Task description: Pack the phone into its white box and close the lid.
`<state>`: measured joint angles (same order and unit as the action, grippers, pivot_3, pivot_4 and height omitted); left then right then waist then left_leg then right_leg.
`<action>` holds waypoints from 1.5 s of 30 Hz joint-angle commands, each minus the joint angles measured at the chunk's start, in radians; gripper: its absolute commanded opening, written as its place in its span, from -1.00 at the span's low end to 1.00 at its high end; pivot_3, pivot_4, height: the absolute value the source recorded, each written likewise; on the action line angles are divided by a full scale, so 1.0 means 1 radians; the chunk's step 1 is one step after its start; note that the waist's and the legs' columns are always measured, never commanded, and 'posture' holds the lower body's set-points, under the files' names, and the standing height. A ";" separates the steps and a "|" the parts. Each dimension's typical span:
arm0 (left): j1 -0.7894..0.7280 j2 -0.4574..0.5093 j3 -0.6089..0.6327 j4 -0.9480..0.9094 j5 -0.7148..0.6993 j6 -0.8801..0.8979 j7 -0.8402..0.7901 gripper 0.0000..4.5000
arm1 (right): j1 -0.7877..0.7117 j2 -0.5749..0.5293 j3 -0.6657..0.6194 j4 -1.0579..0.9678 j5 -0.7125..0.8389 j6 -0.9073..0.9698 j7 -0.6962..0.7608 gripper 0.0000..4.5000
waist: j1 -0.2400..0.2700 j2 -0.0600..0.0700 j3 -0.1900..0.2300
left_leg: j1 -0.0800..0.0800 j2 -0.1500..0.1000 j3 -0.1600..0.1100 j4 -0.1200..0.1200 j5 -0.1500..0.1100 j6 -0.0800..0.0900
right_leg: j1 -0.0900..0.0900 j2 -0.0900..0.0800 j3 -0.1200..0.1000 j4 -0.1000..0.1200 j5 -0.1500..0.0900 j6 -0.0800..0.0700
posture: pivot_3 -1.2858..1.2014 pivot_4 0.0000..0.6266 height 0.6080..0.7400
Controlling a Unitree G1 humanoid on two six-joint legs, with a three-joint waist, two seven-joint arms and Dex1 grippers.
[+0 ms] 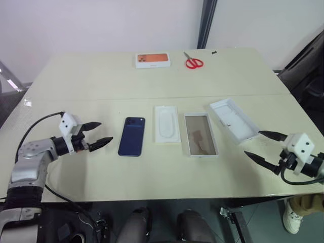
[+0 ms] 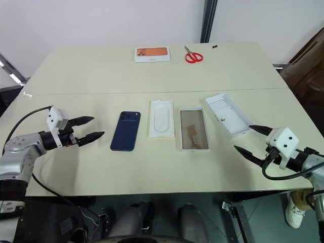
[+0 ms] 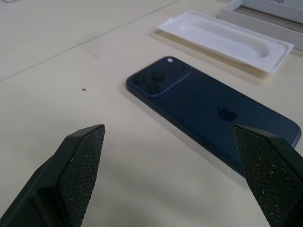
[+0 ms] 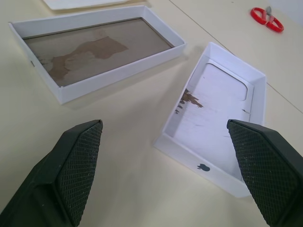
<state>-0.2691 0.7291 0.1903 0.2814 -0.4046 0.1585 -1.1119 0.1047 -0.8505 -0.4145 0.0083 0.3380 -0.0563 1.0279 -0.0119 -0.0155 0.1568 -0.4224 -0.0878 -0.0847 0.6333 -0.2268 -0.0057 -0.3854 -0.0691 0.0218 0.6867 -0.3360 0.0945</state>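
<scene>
The navy phone [image 1: 132, 136] lies face down on the table, camera bump at its far end; it is also seen close up in the left wrist view [image 3: 213, 116]. My left gripper [image 1: 98, 133] hovers open just left of it, touching nothing. The white box [image 1: 200, 134] sits open in the middle, its inside glossy brown [image 4: 97, 49]. Right of it the lid [image 1: 232, 120] lies upside down, angled, white recess up [image 4: 215, 118]. My right gripper [image 1: 266, 145] hangs open near the lid's near right end, holding nothing.
A thin white insert tray [image 1: 166, 123] lies between the phone and the box. At the table's far edge are a white box with an orange picture [image 1: 152, 59] and red scissors [image 1: 193, 62]. The table's front edge [image 1: 152, 197] runs close below both grippers.
</scene>
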 commanded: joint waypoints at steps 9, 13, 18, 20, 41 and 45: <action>0.011 0.017 0.046 -0.034 -0.020 -0.013 -0.015 1.00 | -0.053 -0.020 0.001 0.024 0.001 -0.018 0.003 0.96 | 0.000 0.000 0.000 | 0.000 0.000 0.000 0.000 0.000 0.000 | 0.000 -0.001 0.000 0.000 0.000 0.000 | 0.03 -0.52 0.91; 0.008 0.009 0.039 -0.042 -0.017 -0.015 -0.011 1.00 | -0.069 -0.015 0.017 0.022 -0.003 -0.021 0.001 0.96 | 0.000 0.000 0.000 | 0.000 0.000 0.000 0.000 0.000 0.000 | 0.000 -0.001 0.000 0.000 0.000 0.000 | 0.03 -0.52 0.91; -0.001 0.002 0.034 -0.044 -0.014 -0.010 -0.002 1.00 | -0.076 -0.010 0.029 0.024 -0.007 -0.028 -0.002 0.96 | 0.001 0.000 0.000 | 0.000 0.000 0.000 0.000 0.000 0.000 | 0.000 -0.001 0.000 0.000 0.000 0.000 | 0.03 -0.52 0.91; -0.002 0.000 0.033 -0.051 -0.017 0.001 0.001 1.00 | -0.083 -0.009 0.035 0.024 -0.010 -0.029 -0.007 0.96 | 0.001 0.000 0.000 | 0.000 0.000 0.000 0.000 0.000 0.000 | 0.000 -0.001 0.000 0.000 0.000 0.000 | 0.03 -0.52 0.91; -0.062 -0.108 -0.053 -0.287 -0.062 0.373 0.196 1.00 | -0.250 0.046 0.188 -0.128 0.013 0.158 -0.070 0.96 | 0.001 0.000 0.000 | 0.000 0.000 0.000 0.000 0.000 0.000 | 0.000 0.000 0.000 0.000 0.000 0.000 | 0.03 -0.52 0.91; -0.133 -0.206 -0.110 -0.344 -0.093 0.600 0.341 1.00 | -0.299 0.078 0.246 -0.146 -0.004 0.165 -0.089 0.96 | 0.004 0.000 0.000 | 0.000 0.000 0.000 0.001 0.000 0.000 | 0.000 0.000 -0.001 0.000 0.000 0.000 | 0.03 -0.52 0.91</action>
<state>-0.3719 0.5371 0.1078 -0.0110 -0.4906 0.6812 -0.8361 -0.1809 -0.7766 -0.1746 -0.0892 0.3361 0.1215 0.9446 -0.0076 -0.0157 0.1569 -0.4230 -0.0883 -0.0849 0.6347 -0.2267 -0.0058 -0.3851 -0.0695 0.0212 0.6867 -0.3360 0.0946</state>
